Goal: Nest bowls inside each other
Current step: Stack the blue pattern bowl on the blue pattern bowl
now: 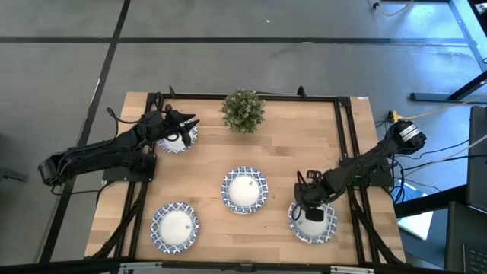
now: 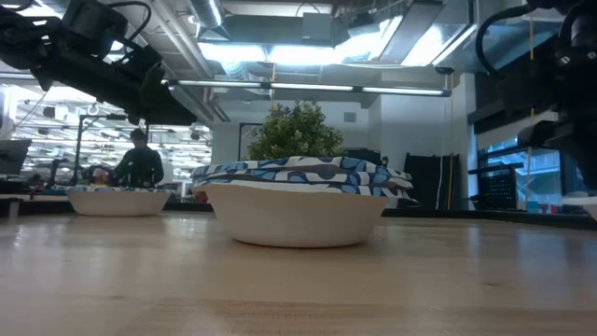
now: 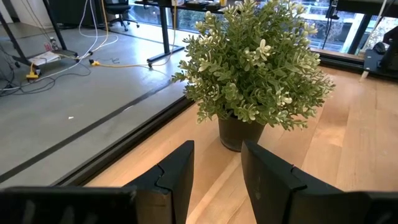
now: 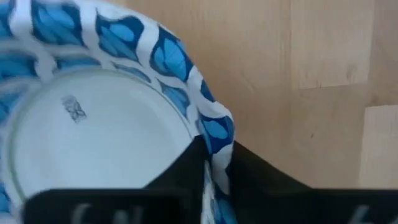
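Though alike in white inside and blue-and-white rim, scattered over four spots on the wooden table [image 1: 281,144] rather than gathered in one. In front of the plant [image 1: 243,111], toward the low camera and well apart from it: the middle bowl [image 1: 245,189], showing in the low view two patterned rims one upon the other, so seemingly more than one bowl there. Farther out from the plant on that same side and off to its right: the front-right bowl [image 1: 313,221], partly covered from above by the right gripper [image 1: 307,199]. Gripped at the rim in the right wrist view, one dark finger [image 4: 180,174] inside the bowl and the other outside, jaws narrow and pressed on the patterned edge between them. Farther out from the plant and off to its left: the front-left bowl [image 1: 175,226], lying alone and touched by nothing. Just left of the plant, near the table's far edge: the left bowl [image 1: 176,138], with the left gripper [image 1: 185,124] above it. Raised clear of that bowl in the low view, not touching it. Pointed toward the plant in the left wrist view, jaws parted by a moderate gap, holding nothing, only bare wood showing between the two fingers [image 3: 180,180]. Beyond the plant in the low view, a person [image 2: 138,161] at a bench in the room behind.
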Motion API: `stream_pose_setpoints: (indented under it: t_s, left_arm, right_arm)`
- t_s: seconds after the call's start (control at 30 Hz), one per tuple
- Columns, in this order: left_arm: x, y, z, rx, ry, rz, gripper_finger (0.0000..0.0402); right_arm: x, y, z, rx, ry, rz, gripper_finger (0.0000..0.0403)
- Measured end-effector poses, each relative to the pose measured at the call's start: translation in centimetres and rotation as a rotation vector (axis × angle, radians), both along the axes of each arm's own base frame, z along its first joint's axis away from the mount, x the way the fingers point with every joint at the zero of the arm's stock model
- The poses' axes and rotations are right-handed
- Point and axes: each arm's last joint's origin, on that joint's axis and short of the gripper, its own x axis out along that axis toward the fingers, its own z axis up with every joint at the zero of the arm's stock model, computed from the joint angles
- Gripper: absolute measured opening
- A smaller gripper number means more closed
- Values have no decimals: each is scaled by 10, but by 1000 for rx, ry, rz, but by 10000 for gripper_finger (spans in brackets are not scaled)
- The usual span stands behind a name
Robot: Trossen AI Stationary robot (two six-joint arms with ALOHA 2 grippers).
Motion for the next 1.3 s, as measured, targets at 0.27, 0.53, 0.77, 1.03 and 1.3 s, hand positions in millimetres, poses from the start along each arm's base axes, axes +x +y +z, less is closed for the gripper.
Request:
stream_pose_setpoints:
  t_s: [0.27, 0.53, 0.77, 1.03, 1.3]
  left_arm:
    - [0, 0, 0, 0, 1, 0, 128]
    - [0, 0, 0, 2, 2, 0, 128]
    - [0, 0, 0, 4, 3, -1, 128]
    - [0, 0, 0, 3, 3, -1, 128]
    - [0, 0, 0, 3, 2, -1, 128]
  right_arm:
    - [0, 0, 0, 1, 3, 2, 15]
    - [10, 0, 26, 27, -65, 8, 9]
    - [29, -13, 58, 29, -132, 28, 4]
    - [57, -42, 96, 28, -265, 34, 4]
    - [88, -80, 121, -11, -437, 9, 4]
